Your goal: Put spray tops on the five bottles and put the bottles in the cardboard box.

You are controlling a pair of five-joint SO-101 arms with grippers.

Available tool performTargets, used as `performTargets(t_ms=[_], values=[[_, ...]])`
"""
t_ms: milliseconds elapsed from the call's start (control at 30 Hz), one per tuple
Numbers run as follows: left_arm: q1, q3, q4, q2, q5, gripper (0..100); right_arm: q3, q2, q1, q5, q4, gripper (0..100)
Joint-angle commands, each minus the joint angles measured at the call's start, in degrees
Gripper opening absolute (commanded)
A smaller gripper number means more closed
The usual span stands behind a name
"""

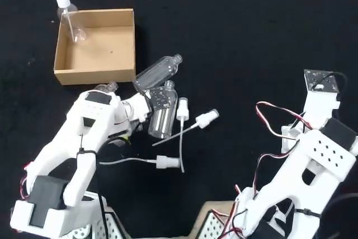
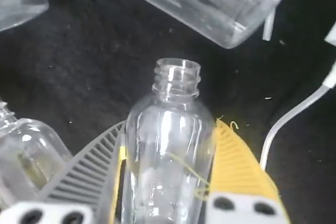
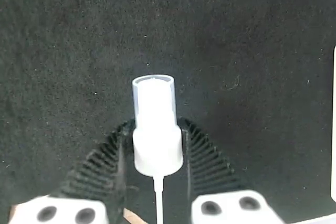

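From above, the cardboard box sits at the far left with one capped bottle leaning in it; loose spray tops lie near the middle of the table. At the left wrist, the left gripper is closed around the body of an open bottle, its threaded neck free; it looks like light, slick plastic that would dent if squeezed. At the right wrist, the right gripper pinches a spray top by its collar; its thin tube is probably floppy.

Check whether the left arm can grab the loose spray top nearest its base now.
Probably not: the left arm has its jaws shut on an uncapped bottle, so they're full, though that spray top lies unobstructed nearby.
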Motion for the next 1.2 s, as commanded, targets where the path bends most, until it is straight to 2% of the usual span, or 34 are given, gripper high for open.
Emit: performTargets(t_ms=[0, 100, 333, 467, 733, 1000, 1167], values=[[-0.04, -2.68, 0.53, -3.87, 5.8, 10, -0.31, -1.63, 1.05, 0.53, -1.05, 4.1], [-0.04, -3.56, 1.23, -8.62, 9.49, 10, -0.4, -1.63, 0.97, 0.44, -0.88, 4.1], [-0.66, -3.38, 13.01, -25.05, 10.11, 10, -3.65, -1.63, -2.29, -0.26, 0.97, 4.1], [-0.66, -3.47, 18.2, -30.24, 16.88, 10, -8.48, -1.63, -7.21, -6.42, 3.87, 4.1], [-0.75, -4.44, 18.29, -34.55, 36.22, 9, -20.0, -1.36, -22.77, -21.19, 7.65, 4.0], [-1.1, 0.13, 15.21, -45.71, 41.32, 10, -32.92, -1.27, -38.24, -33.32, 7.65, 3.9], [-0.66, 5.58, 11.52, -50.02, 46.68, 9, -36.53, -1.27, -45.54, -39.21, 2.2, 3.9]])
